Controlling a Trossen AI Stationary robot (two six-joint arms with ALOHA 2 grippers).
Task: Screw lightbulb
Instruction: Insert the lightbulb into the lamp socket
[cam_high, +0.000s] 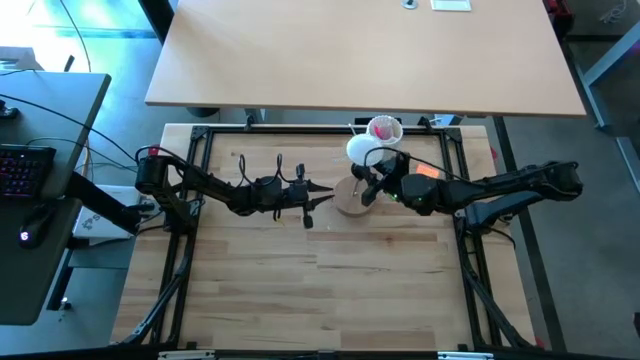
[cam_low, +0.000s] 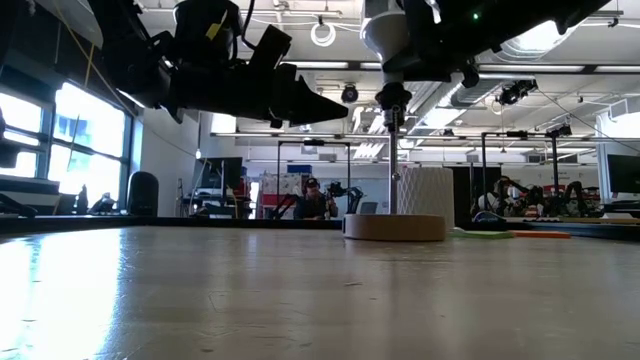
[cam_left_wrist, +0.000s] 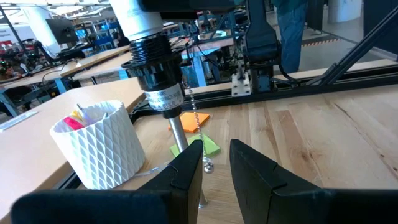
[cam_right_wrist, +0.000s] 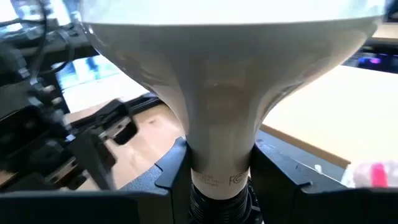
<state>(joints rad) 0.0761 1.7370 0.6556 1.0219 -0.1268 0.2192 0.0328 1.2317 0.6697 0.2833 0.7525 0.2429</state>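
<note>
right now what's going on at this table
The right gripper is around the neck of the frosted white lightbulb, which sits in the black socket on a thin metal post over a round wooden base. The left gripper waits open beside the post. A white ribbed cup stands nearby.

Both dark arms reach inward and nearly meet. The right tool (cam_right_wrist: 216, 171) is partly open. The left tool (cam_left_wrist: 216, 163) hovers slightly parted.

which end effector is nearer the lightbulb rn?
Right. The right end effector is partly open around the lightbulb at its neck, above the black socket. The left end effector is open, apart from the bulb, low by the lamp's stem.
</note>
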